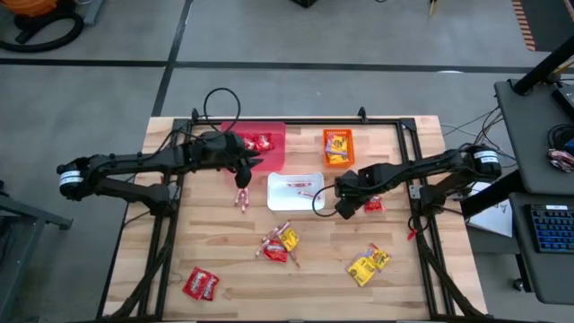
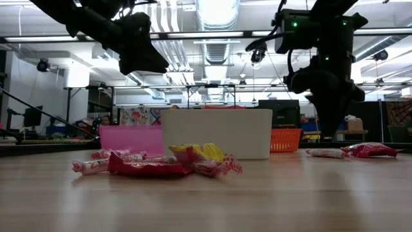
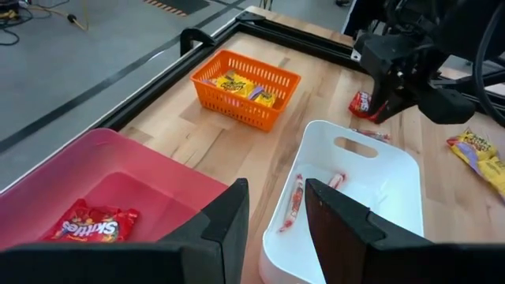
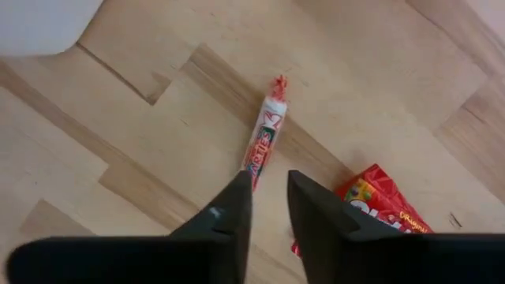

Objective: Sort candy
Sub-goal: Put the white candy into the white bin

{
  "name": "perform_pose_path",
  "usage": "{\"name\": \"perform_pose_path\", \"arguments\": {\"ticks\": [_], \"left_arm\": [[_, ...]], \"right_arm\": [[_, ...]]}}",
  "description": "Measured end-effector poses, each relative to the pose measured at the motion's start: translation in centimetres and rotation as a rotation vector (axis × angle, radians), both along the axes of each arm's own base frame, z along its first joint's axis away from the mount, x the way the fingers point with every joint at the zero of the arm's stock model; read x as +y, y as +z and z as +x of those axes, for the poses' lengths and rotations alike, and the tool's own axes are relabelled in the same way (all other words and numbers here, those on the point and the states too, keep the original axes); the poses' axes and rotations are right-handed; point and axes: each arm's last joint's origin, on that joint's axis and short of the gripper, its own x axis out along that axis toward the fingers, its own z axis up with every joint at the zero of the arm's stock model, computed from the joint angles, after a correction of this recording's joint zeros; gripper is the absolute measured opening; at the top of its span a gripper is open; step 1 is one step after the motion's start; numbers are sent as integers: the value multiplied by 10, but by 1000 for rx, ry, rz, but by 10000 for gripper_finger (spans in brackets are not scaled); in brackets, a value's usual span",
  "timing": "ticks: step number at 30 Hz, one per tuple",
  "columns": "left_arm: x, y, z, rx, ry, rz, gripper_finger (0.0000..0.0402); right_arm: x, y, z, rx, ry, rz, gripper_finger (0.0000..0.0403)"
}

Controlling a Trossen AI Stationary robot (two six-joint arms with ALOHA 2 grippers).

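where print reads: skittles packet (image 3: pixel 93 223) in pink bin (image 3: pixel 47 177) | right hand (image 4: pixel 268 197) slightly open, empty | left hand (image 3: pixel 272 207) part open, empty

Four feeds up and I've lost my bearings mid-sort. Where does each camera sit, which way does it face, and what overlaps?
High: overhead, straight down on table, both arms.
Low: table height, level past white bin; arms hang from above.
Left wrist: past left pincer over pink bin, white bin, orange bin; right arm beyond.
Right wrist: down past right pincer, fingers apart, at candy stick.
Shared: that stick and red packet also show in low view, far right.
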Motion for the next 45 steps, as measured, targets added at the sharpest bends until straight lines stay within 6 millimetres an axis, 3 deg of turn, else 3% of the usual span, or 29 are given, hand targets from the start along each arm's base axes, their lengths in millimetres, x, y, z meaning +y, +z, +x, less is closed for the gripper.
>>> {"name": "perform_pose_path", "arguments": {"ticks": [7,13,18,26,29,35,45], "left_arm": [[0,0,0,2,0,0,110],[0,0,0,2,0,0,110],[0,-1,0,8,0,-2,110],[0,-1,0,9,0,-2,110],[0,-1,0,9,0,-2,110],[0,-1,0,9,-1,-5,110],[-5,-1,2,2,-19,-10,110]], "right_arm": [[5,-9,9,-17,13,-4,150],[5,-27,13,59,3,-21,164],[4,-34,14,83,4,-26,133],[4,-40,18,84,35,-31,25],[4,-40,18,84,38,-35,15],[4,-28,14,42,42,-36,11],[-4,20,-5,-102,49,-96,11]]}}
